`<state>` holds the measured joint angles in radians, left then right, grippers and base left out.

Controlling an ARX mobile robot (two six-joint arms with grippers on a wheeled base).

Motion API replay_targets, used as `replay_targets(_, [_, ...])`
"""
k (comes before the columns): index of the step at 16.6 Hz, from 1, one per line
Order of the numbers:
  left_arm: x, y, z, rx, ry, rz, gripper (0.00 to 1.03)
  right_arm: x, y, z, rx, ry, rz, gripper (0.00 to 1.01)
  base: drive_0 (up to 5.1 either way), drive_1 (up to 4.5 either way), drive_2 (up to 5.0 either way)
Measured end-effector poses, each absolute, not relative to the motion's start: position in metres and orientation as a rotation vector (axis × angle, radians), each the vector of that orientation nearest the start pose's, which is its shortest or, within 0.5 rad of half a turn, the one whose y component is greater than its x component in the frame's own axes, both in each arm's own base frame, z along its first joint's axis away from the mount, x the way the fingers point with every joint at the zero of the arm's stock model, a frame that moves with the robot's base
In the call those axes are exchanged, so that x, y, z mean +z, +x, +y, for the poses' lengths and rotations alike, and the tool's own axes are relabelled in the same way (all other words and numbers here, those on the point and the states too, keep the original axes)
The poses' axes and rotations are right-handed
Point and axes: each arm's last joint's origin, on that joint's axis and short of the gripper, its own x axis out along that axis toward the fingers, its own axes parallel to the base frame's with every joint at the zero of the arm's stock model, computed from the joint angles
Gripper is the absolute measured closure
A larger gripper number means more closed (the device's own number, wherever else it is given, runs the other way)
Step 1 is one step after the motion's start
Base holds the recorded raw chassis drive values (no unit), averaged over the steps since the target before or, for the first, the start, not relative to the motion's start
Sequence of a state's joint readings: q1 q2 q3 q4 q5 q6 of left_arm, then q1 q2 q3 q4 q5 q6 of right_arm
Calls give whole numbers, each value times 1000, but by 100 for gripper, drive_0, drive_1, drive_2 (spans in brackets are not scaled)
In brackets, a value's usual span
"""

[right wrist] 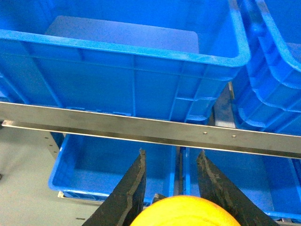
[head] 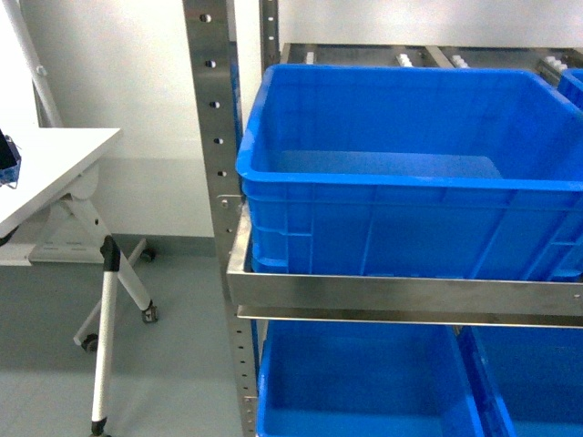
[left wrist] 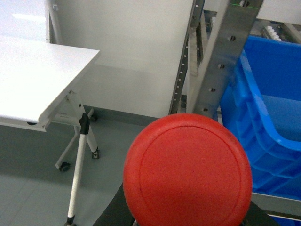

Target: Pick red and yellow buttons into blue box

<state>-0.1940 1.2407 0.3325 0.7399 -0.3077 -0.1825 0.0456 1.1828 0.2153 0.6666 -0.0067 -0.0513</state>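
The red button (left wrist: 188,172) fills the lower middle of the left wrist view, its round cap facing the camera. My left gripper's dark fingers (left wrist: 115,214) show only at the bottom edge beside it, shut on its hidden body. The yellow button (right wrist: 186,213) sits at the bottom of the right wrist view between the black fingers of my right gripper (right wrist: 171,153), which is shut on it. The blue box (head: 410,182) stands on the rack's upper level, open-topped with nothing visible inside. It lies right of the left gripper (left wrist: 263,122) and above and ahead of the right one (right wrist: 131,84). Neither gripper shows in the head view.
A steel rail (head: 401,296) runs along the shelf front under the box, with a perforated upright (head: 209,137) at its left. More blue crates (head: 355,391) sit below, and another (right wrist: 277,70) to the right. A white folding table (head: 46,164) on casters stands at left.
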Motion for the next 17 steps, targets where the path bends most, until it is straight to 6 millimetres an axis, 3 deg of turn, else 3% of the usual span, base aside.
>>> replay_targets(17, [181, 224, -35, 127, -140, 152, 80, 151, 200, 9, 59, -57, 302, 72, 505, -236, -236])
